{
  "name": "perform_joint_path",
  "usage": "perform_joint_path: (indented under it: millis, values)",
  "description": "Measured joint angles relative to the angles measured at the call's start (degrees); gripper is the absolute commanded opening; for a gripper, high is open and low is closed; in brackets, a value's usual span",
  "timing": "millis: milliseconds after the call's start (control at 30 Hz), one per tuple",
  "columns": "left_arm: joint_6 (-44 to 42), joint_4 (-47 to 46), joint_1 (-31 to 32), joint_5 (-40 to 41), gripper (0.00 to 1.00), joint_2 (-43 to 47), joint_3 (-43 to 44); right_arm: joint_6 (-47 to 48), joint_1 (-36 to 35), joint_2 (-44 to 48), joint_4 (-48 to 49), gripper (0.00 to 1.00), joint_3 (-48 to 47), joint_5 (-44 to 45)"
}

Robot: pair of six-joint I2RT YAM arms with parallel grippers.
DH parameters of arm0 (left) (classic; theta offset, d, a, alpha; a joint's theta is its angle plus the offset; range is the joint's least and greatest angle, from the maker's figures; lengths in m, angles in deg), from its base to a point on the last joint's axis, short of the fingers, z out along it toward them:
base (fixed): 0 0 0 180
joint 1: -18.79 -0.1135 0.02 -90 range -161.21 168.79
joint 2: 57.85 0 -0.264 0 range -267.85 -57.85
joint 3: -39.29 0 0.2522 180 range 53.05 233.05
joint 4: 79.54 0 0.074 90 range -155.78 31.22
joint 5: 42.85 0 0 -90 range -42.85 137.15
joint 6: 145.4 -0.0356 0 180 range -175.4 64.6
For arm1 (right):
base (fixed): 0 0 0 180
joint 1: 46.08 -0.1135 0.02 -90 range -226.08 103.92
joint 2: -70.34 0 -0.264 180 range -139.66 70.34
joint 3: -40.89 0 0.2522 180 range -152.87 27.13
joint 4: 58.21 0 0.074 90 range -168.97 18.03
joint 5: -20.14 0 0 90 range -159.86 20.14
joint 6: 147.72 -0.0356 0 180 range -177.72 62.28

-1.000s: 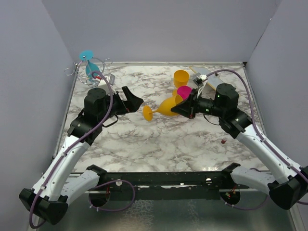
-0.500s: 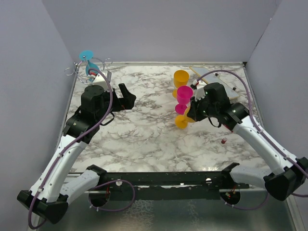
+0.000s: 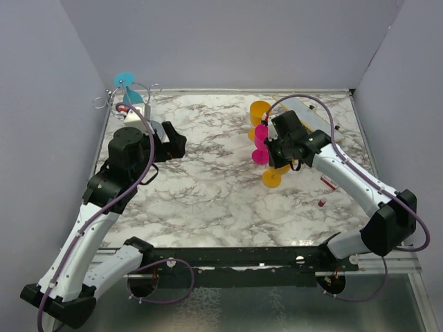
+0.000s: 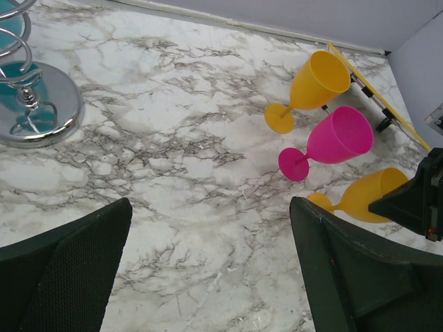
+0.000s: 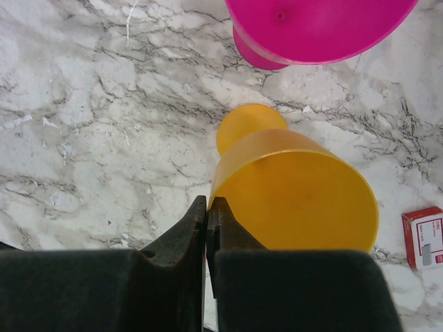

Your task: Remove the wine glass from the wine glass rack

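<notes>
Right gripper (image 5: 208, 207) fingers pinched shut, apparently on orange glass (image 5: 297, 194) rim, well right of rack (image 4: 59, 104) (teal glass (image 3: 124, 79) hangs there). Left gripper (image 4: 211, 204) gapes near rack. Glasses: two orange, one pink (image 3: 261, 135), one teal.

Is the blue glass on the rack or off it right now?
On. The blue glass hangs bowl-down in the wire hoops of the rack, its round foot on top.

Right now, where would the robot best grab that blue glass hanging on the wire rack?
Probably by the bowl, coming from the open near-right side. The blue glass hangs upside down in the wire rack, foot on top, bowl apparently free below; walls close off the far and left sides.
</notes>
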Motion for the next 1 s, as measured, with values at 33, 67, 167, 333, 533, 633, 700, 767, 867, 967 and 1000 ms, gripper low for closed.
perform_joint_path:
  millis: [33,67,167,333,533,633,700,767,867,967,1000]
  values:
    - [-0.1,0.0,0.0,0.6,0.99,0.1,0.0,0.1,-0.1,-0.2,-0.3,0.01,0.0,0.0]
    - [-0.1,0.1,0.0,0.6,0.99,0.4,0.0,0.2,-0.3,-0.2,-0.5,0.01,0.0,0.0]
    - [-0.3,0.3,0.0,1.2,0.99,0.4,0.0,0.2,-0.9,-0.3,-0.7,0.01,0.0,0.2]
    - [-0.3,0.5,0.0,1.4,0.99,-0.5,0.0,0.2,-2.2,-1.0,-0.4,0.08,0.0,0.3]
    - [-0.3,0.7,0.0,1.4,0.99,-1.4,0.0,0.2,-3.6,-1.4,0.4,0.35,0.0,0.4]
    - [-0.3,0.8,0.0,1.4,0.99,-1.4,0.0,0.4,-3.8,-1.2,1.3,0.41,0.1,0.4]
    - [-0.3,1.0,0.0,1.4,0.99,-1.5,0.4,0.7,-3.8,-0.3,2.1,0.47,0.5,0.2]
    - [-0.3,1.2,0.0,1.4,0.99,-1.9,1.3,1.2,-3.8,2.3,4.0,0.53,1.7,-0.9]
    - [-0.2,1.6,0.0,1.4,0.99,-2.9,3.6,2.0,-3.8,9.7,8.6,0.63,5.6,-3.9]
    - [-0.4,2.2,0.0,1.6,0.99,-4.8,6.8,2.7,-3.8,19.2,14.3,0.7,10.1,-7.4]
    - [-0.6,2.4,0.0,1.9,0.99,-5.5,8.0,2.8,-3.8,22.1,16.2,0.71,11.3,-8.2]
